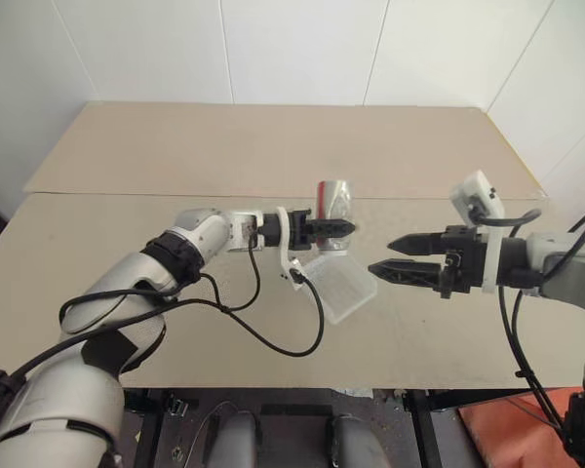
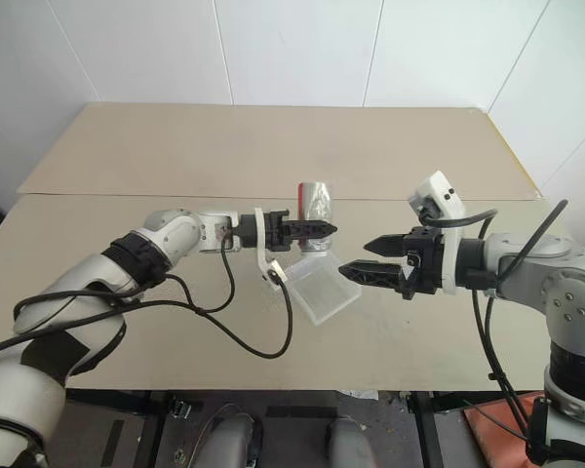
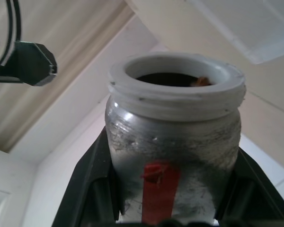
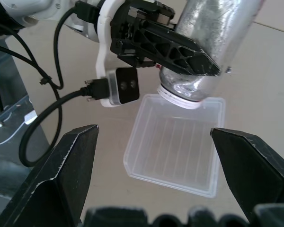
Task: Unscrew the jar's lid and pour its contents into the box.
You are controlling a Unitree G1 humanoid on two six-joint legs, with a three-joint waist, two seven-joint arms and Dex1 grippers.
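The left tool [image 1: 336, 227] is squeezed tight around the small silvery round jar with a red mark on its side [image 1: 333, 201], holding it up in the air. The jar has no cap on (its white screw rim is bare), and a tiny brownish bit [image 3: 201, 81] sits just inside its mouth. Right under it, the shallow see-through white plastic box [image 4: 175, 149] lies on the tan tabletop [image 1: 273, 156]. The right tool [image 1: 398, 255] hangs nearby, spread wide with nothing in it.
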